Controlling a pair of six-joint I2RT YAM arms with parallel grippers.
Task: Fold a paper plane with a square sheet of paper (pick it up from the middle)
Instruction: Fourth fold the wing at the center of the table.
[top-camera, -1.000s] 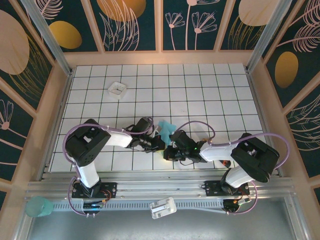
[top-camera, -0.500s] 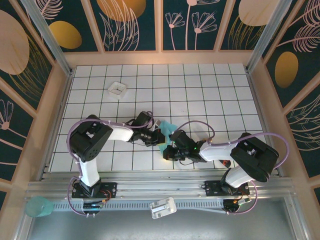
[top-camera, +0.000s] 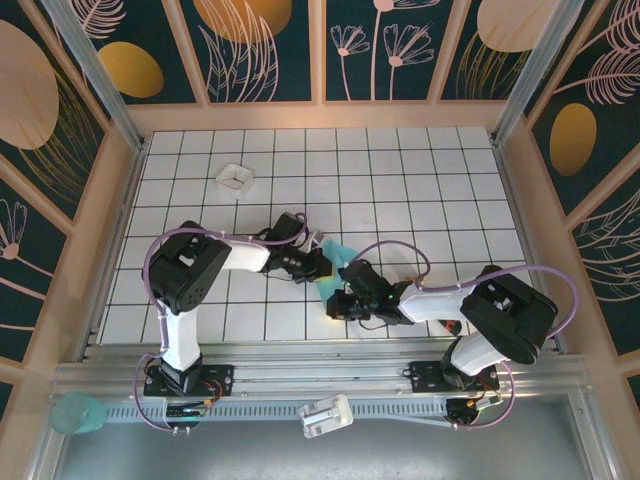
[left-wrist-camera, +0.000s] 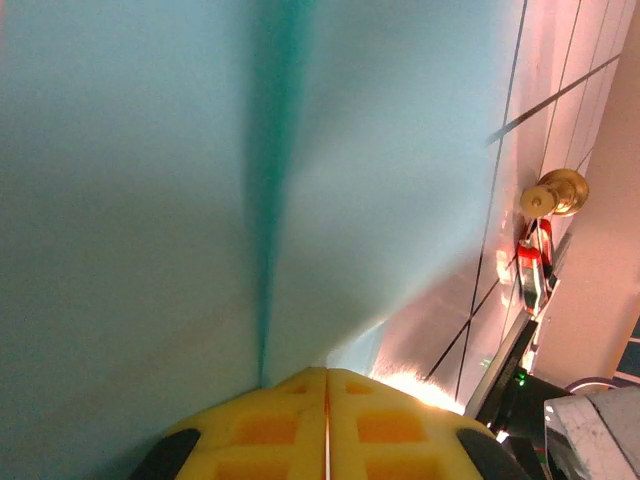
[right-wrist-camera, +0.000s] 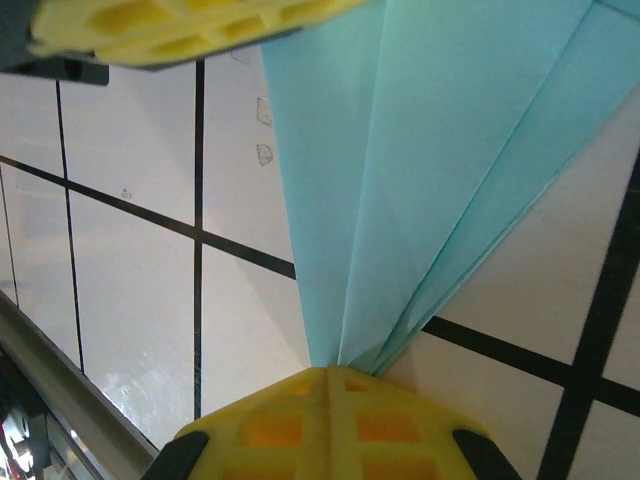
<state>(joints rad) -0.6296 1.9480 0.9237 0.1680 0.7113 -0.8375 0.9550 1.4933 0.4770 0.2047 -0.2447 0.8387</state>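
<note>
- The gridded table (top-camera: 420, 190) lies under both of your grippers, with open tiles running out past their tips.
- The paper plane (right-wrist-camera: 420, 150) is strung between the two tools. It is already a narrow, layered turquoise wedge. Its folds converge into the right gripper's tips and fan out toward the left gripper's fingers partway along the side edge. You cannot tell whether its lower edge rests on the tiles.
- Your left gripper (left-wrist-camera: 326, 378) has its yellow pads slightly apart. The sheet rises straight out from them with one dark crease up its middle, so it looks loosely closed on the plane.
- Your right gripper (right-wrist-camera: 335, 372) is closed, pinching the pointed end where all the layers meet.
- The small white tray (top-camera: 235, 178) sits well away, beyond and to the side of the left gripper, and plays no part here.
- The red-and-black pen (left-wrist-camera: 530, 275) lies off to the right of the left tips.
- Judged from the layered folds, you are late in the folding, holding the dart by its point while the left gripper slides along the fold to crease it.
- The next move likely calls for one end kept pinned while the other gripper lets go and regrips. Pull along the crease, not across it, or the thin layers may splay or tear.
</note>
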